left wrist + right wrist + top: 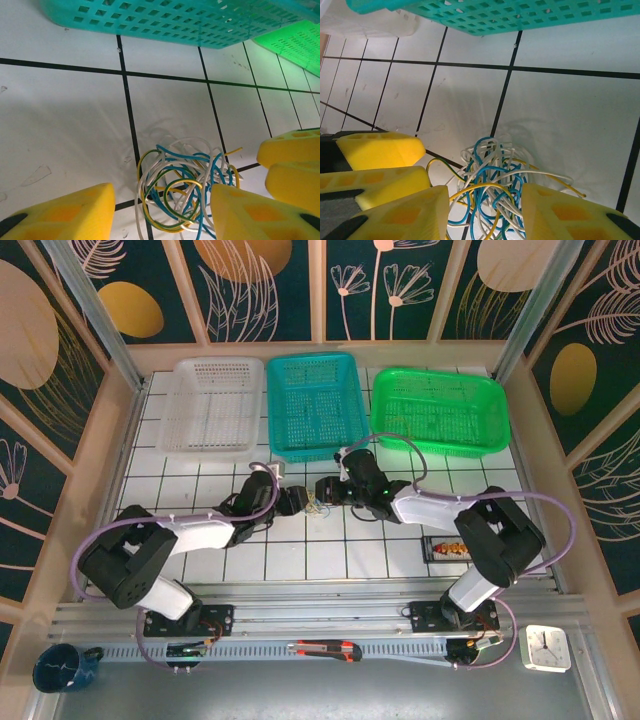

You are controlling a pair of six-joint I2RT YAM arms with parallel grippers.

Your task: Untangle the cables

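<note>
At mid-table, just in front of the teal basket, we see the cables only as a tiny blur from the top cam, wedged btw the two black gripper heads; colours can't be sorted there. In the wrist cams the tangle shows blue, white and yellow strands. Its near part is cut off by the frame edge and partly tucked behind the yellow fingers, so we can't trace any single wire end to end.

The left gripper sits astride the tangle, jaws part-way apart, w/ bare table showing btw one finger and the wires: no grip. The right gripper also straddles it, jaws part-way apart too, wires filling the whole gap; whether it pinches them we can't tell.

Both arms reach fwd and inward, low over the table, forearms nearly level, grippers nose to nose. Each wrist cam catches the other gripper's yellow fingers just beside the tangle.
</note>
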